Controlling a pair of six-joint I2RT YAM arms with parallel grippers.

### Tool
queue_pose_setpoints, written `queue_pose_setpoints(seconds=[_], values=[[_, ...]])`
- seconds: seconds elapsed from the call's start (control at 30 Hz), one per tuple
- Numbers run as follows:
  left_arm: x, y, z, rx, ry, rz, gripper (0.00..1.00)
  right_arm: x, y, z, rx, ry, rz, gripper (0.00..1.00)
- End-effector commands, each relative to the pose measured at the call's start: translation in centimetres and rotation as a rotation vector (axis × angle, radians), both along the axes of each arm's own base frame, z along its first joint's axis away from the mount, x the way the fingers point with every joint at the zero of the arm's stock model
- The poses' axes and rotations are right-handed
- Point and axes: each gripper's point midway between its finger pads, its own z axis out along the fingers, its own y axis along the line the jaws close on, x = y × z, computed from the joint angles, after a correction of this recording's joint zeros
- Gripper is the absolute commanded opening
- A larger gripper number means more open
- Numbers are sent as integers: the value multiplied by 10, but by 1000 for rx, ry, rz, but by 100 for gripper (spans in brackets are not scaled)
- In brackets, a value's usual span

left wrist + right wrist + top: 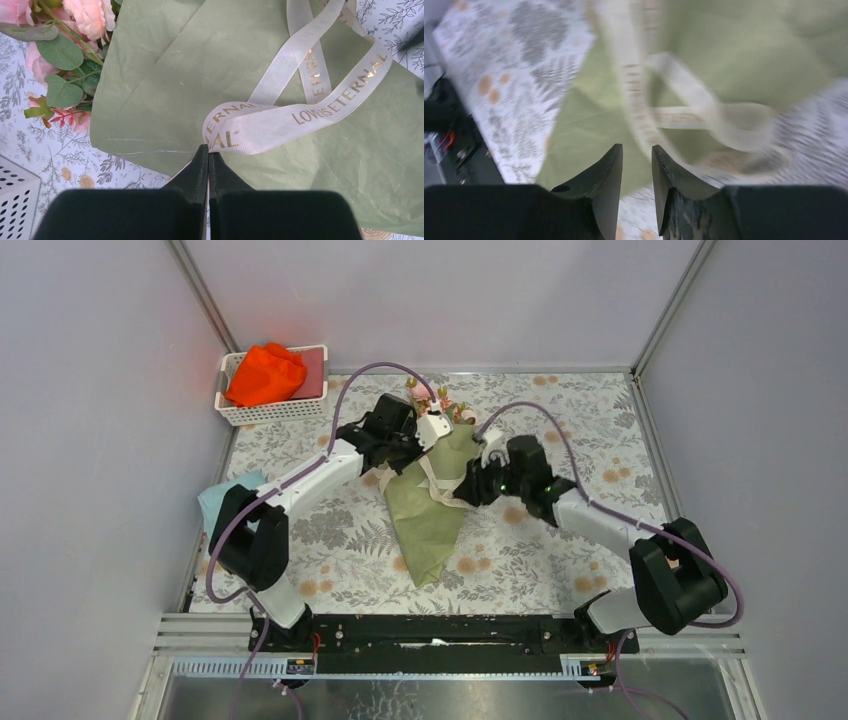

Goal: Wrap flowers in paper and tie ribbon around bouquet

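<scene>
The bouquet (428,515) lies mid-table as a cone of olive-green paper (200,65), narrow end toward the arms. Pink flowers (440,400) with green leaves show at its far, wide end, and again at the top left of the left wrist view (85,15). A cream ribbon (300,115) printed in gold loops loosely across the paper (734,55). My left gripper (208,149) is shut, with a fold of the ribbon pinched at its tips beside the cone's left edge. My right gripper (637,150) hangs over the cone's right edge, open, with nothing between its fingers; that view is blurred.
A white basket (262,416) holding an orange-red cloth (265,375) stands at the back left corner; its perforated wall (15,200) shows in the left wrist view. A light blue cloth (215,495) lies at the table's left edge. Floral tablecloth (560,560) surrounds the cone.
</scene>
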Motion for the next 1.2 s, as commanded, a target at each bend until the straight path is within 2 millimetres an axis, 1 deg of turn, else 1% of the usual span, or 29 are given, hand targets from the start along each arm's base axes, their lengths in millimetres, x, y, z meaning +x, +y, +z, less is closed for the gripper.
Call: queue_pose_setpoints(seconds=[0.0, 0.03, 0.1, 0.17, 0.23, 0.3, 0.4, 0.53, 0.67, 0.77, 0.87, 0.97, 1.03, 1.07, 1.1, 1.17], values=[[11, -8, 7, -42, -6, 40, 0, -27, 72, 52, 291, -307, 195, 35], [12, -8, 6, -42, -2, 42, 0, -29, 78, 49, 300, -305, 194, 35], [12, -9, 7, -45, -4, 42, 0, -26, 87, 39, 316, -277, 170, 35], [12, -9, 8, -47, -4, 43, 0, -19, 89, 26, 307, -250, 131, 34], [13, -8, 9, -45, -9, 48, 0, -12, 86, 13, 271, -238, 84, 32], [12, -7, 8, -42, -8, 49, 0, -3, 78, 3, 224, -232, 22, 32], [12, -8, 7, -44, -6, 45, 0, 6, 66, -8, 160, -231, -51, 34], [13, -9, 7, -45, -3, 43, 0, 20, 61, -25, 75, -188, -108, 36], [12, -9, 6, -45, -2, 44, 0, 38, 61, -24, 33, -189, -158, 35], [13, -7, 5, -38, -2, 50, 0, 48, 50, -26, -22, -189, -222, 35], [14, -7, 5, -38, -4, 61, 0, 43, 42, -24, -45, -201, -215, 35], [16, -8, 4, -42, -3, 68, 0, 35, 30, -19, -77, -215, -219, 38], [17, -8, 4, -45, -3, 77, 0, 26, 24, -17, -97, -209, -207, 41], [18, -8, 4, -46, -5, 79, 0, 22, 23, -17, -96, -203, -193, 41], [18, -8, 3, -48, -4, 82, 0, 15, 27, -17, -84, -197, -163, 41], [19, -9, 4, -50, -5, 84, 0, 0, 41, -16, -43, -196, -77, 40]])
